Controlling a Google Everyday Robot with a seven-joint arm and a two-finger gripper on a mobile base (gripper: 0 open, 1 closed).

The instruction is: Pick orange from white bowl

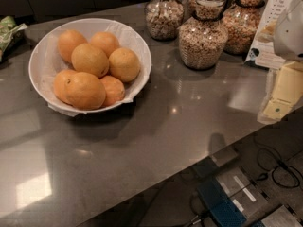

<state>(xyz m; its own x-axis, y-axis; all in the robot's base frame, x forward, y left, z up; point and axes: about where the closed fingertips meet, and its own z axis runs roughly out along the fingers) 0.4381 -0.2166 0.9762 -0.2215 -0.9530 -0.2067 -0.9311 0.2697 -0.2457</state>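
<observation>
The orange (85, 91) sits in the bowl (38, 56) at about 7 o'clock inside the rim. It is the biggest fruit there, with a dimpled peel and a small dark stem dot on its upper left side. It rests on crinkled white paper (129, 32) that lines the bowl, and it touches the neighbours on both sides.

Six other oranges (124, 64) fill the rest of the bowl. Two are at the back near 12 o'clock, two are in the middle, one is at 8 o'clock partly behind the big one, and one is at 5 o'clock against its right side.

The bowl stands on a glossy grey counter (142, 141), at about 10 o'clock in the view. Three glass jars (202, 37) of nuts or cereal stand at 1 o'clock, close together and apart from the bowl. A printed card (270, 27) leans just right of them. A green packet (9, 30) shows at the left edge near 9 o'clock.

The gripper (281, 96) is at the right edge at 3 o'clock. It is pale yellow under a white housing, well apart from the bowl and holding nothing. I cannot tell whether it is open or closed.

At 5 o'clock, past the counter edge, lie a blue box (220, 205) and black cables (279, 167).
</observation>
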